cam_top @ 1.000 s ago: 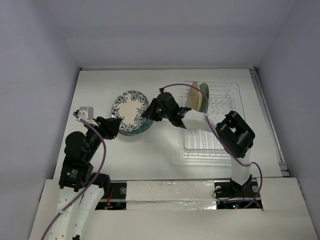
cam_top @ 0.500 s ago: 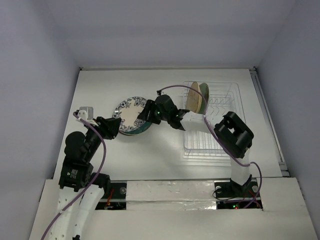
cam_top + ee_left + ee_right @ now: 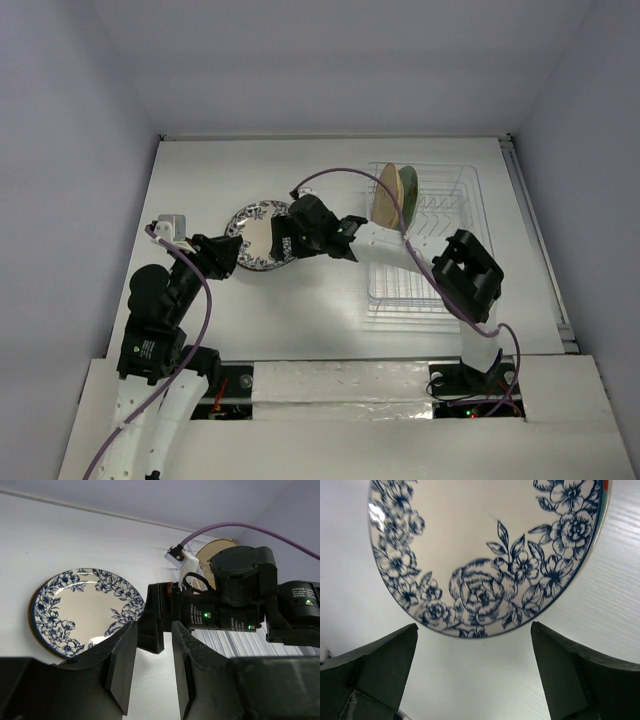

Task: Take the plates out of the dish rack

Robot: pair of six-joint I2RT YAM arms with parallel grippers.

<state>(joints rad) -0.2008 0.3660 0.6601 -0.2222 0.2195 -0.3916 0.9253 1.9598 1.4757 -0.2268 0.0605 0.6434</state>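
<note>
The white plate with the blue-patterned rim (image 3: 256,232) lies flat on top of a stack at the table's left middle; a red and teal edge (image 3: 606,487) peeks out under it. My right gripper (image 3: 288,238) is open at its right rim, with the fingers wide apart and nothing between them (image 3: 474,630). My left gripper (image 3: 226,256) is at the stack's near-left side, open and empty (image 3: 154,630). In the dish rack (image 3: 440,270) on the right, a tan plate (image 3: 388,196) and a pale green plate (image 3: 408,190) stand upright at the far end.
The right arm (image 3: 400,250) stretches from the rack's front across to the stack, and its purple cable (image 3: 340,172) loops above it. The enclosure's walls close the table on three sides. A rail (image 3: 540,250) runs along the right edge.
The right gripper carried the blue-patterned plate down onto the stack, opened wide and let it go. The left arm has not moved.
</note>
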